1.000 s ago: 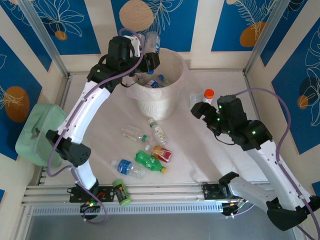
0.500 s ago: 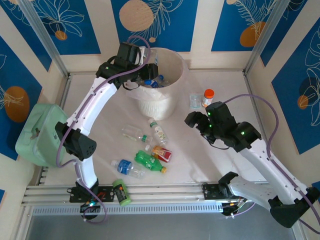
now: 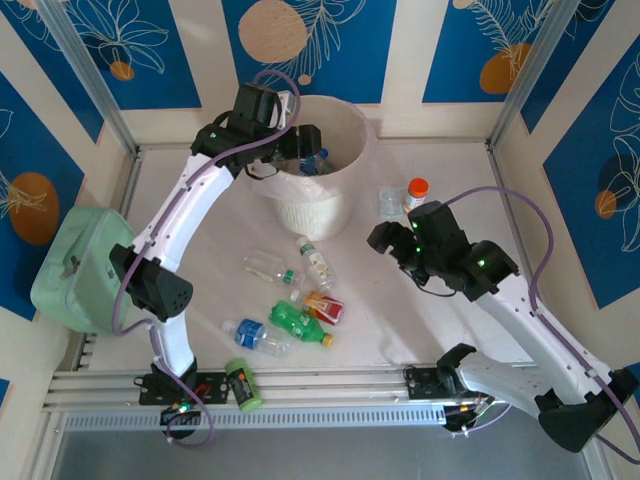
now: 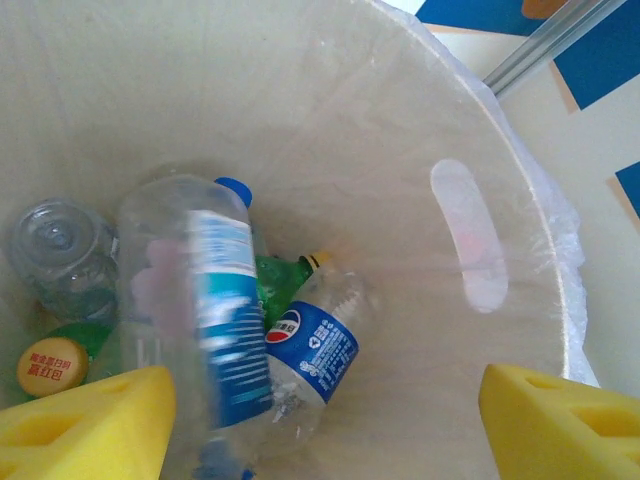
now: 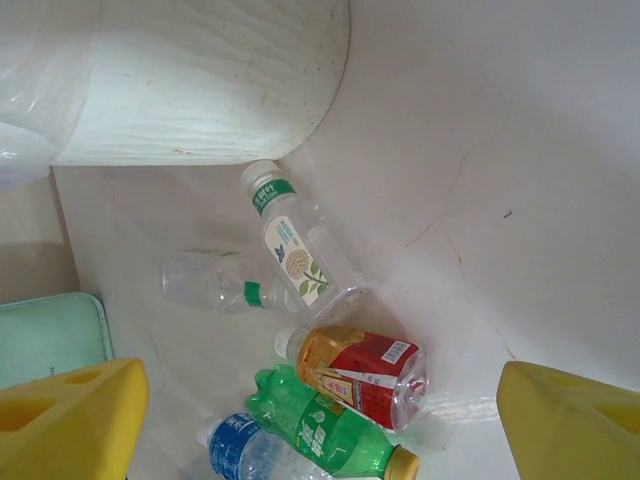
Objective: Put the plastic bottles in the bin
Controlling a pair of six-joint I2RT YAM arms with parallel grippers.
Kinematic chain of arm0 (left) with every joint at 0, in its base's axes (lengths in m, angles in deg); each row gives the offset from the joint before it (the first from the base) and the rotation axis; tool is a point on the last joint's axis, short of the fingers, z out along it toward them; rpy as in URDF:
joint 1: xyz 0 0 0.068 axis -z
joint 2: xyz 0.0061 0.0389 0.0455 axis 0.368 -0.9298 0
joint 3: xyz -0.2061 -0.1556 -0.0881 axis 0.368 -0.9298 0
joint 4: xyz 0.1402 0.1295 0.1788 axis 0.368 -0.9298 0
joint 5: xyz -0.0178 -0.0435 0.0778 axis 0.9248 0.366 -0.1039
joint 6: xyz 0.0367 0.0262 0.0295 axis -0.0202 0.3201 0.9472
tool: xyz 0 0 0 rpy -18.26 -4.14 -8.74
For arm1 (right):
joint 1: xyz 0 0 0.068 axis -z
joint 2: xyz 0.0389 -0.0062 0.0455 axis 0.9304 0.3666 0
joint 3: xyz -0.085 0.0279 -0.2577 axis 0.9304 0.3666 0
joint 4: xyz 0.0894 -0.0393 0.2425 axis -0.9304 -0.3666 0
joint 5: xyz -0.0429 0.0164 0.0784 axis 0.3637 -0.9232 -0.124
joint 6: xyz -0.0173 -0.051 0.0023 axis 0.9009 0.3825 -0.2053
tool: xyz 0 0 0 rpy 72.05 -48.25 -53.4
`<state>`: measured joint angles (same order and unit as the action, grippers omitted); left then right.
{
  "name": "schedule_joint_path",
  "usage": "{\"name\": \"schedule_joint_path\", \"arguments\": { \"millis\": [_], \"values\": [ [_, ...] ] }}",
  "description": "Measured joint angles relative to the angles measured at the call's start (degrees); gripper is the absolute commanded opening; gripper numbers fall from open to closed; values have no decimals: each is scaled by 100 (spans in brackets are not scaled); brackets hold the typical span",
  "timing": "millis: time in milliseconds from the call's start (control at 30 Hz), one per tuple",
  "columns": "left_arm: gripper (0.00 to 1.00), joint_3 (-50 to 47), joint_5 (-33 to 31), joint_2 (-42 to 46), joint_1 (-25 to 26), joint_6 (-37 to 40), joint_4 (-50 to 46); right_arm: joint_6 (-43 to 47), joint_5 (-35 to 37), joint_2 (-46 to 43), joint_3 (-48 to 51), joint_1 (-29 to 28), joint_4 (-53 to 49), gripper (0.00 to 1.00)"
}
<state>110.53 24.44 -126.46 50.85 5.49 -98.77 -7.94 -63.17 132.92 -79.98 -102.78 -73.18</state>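
The white ribbed bin (image 3: 322, 205) stands at the back centre of the table. My left gripper (image 3: 300, 138) hangs over its rim, jaws wide apart. In the left wrist view a blurred clear bottle with a blue label (image 4: 215, 310) is loose inside the bin (image 4: 400, 150), close to the left finger, above a Pepsi bottle (image 4: 315, 350) and a green one (image 4: 275, 285). My right gripper (image 3: 385, 238) is open above the table, right of the lying bottles: white-labelled (image 5: 300, 250), clear (image 5: 205, 283), red (image 5: 365, 372), green (image 5: 325, 435), blue (image 5: 245, 455).
A small orange-capped bottle (image 3: 415, 193) stands right of the bin. A green-and-black cylinder (image 3: 241, 384) lies at the near rail. A pale green boxy container (image 3: 75, 265) sits at the left edge. Patterned walls enclose the table.
The left gripper has come down to the bin's rim and opened, and the blue-labelled bottle has left it and is in the bin. The right arm has shifted left toward the lying bottles.
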Motion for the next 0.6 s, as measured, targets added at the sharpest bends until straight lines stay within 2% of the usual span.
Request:
{"name": "schedule_joint_path", "arguments": {
  "millis": [167,267,367,500,600],
  "values": [
    [79,-107,-155,273,0,4,28,48,-4,39,-94,-22,17,90],
    [79,-608,-343,872,-13,20,116,122,-9,74,-101,-72,57,90],
    [79,-1467,-529,1781,-107,-44,269,199,-26,162,-98,-162,133,90],
    [79,-2723,-811,3016,-490,-358,411,323,-79,352,-101,-302,258,90],
    [85,-3689,-999,3775,-752,-721,466,413,-136,544,-118,-387,306,90]
  ]
}}
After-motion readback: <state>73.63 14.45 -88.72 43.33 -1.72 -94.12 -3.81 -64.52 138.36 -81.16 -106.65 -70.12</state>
